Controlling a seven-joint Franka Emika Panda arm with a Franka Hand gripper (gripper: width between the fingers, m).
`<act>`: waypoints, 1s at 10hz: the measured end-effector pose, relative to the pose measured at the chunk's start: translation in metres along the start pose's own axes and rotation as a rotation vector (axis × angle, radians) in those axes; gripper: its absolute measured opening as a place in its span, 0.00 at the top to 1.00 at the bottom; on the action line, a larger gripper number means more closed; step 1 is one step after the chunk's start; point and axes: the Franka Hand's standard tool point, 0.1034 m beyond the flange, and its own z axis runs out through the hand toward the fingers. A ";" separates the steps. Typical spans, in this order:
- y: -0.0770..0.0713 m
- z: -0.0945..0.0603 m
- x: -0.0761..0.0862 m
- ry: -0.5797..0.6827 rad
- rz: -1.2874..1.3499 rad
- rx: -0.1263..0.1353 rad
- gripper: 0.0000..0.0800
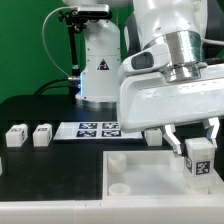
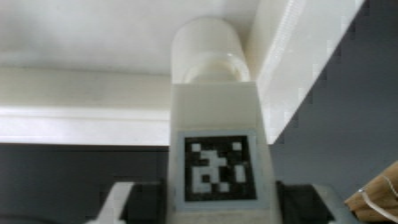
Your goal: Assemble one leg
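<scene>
Black tabletop (image 1: 40, 165) runs across the scene, with the arm's white base (image 1: 98, 65) at the back and the marker board (image 1: 97, 128) lying flat in front of it. 2 loose white blocks (image 1: 15, 136) (image 1: 42, 134) sit well apart from the action at the exterior view's left, and a 3rd (image 1: 152, 136) rests just beyond the far edge of the tray (image 1: 150, 185).

The gripper (image 1: 193, 142) hangs above the tray's side at the exterior view's right, its jaws closed onto the leg (image 1: 198, 160). The wrist view confirms the grip: the fingers (image 2: 125, 205) press the tagged end of the leg (image 2: 217, 150) from both sides.

The leg's long axis runs straight out from the gripper, away from the wrist and down toward the tray. Its tagged face looks at both cameras, and its free end leads. In the wrist view that end is hidden at the tray's round corner socket. Whether it touches the tray or hangs just above it cannot be told.

2 round sockets show at the tray corners near the exterior view's left, well apart from the leg. The socket under the leg shows in the wrist view, and the leg is already lined up with it, so the coming move is likely to let the leg go
</scene>
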 end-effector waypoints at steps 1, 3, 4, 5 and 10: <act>0.000 0.000 0.000 -0.001 0.000 0.000 0.64; 0.000 0.000 0.000 -0.001 0.000 0.000 0.54; 0.000 0.000 0.000 -0.001 0.000 0.000 0.31; 0.000 0.000 0.000 -0.001 0.000 0.000 0.31; 0.000 0.000 0.000 -0.001 0.000 0.000 0.19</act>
